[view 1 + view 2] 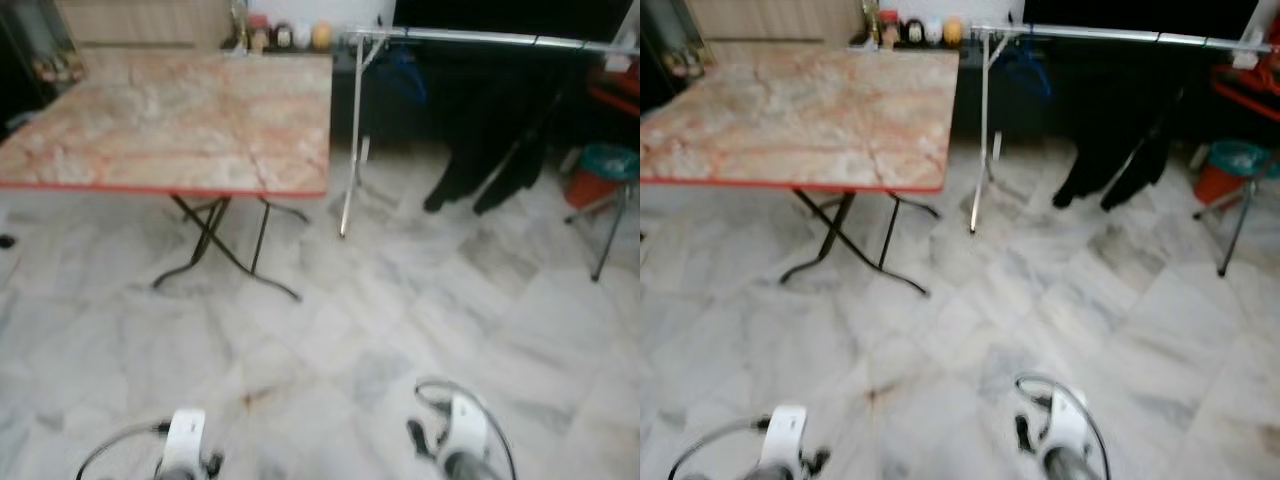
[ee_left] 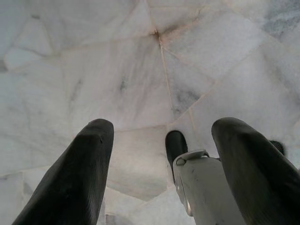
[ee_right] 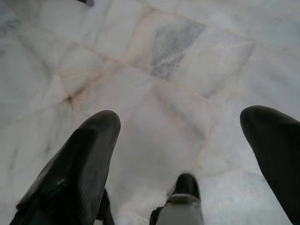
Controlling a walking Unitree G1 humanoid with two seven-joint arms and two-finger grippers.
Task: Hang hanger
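A marble-topped folding table point(image 1: 180, 125) stands beside a metal clothes rail point(image 1: 480, 38) on veined tile floor point(image 1: 380, 320). Both the left gripper point(image 2: 159, 136) and right gripper point(image 3: 183, 131) hang empty, fingers spread apart.

We see a blue hanger point(image 1: 402, 62) hooked on the silver clothes rail point(image 1: 470, 38) near its left end, just beside the rack's upright leg. It hangs down, blurred against the dark background, so its exact shape is unclear. The rail runs horizontally across the far right of the room; a black garment point(image 1: 490, 150) hangs from it further right.
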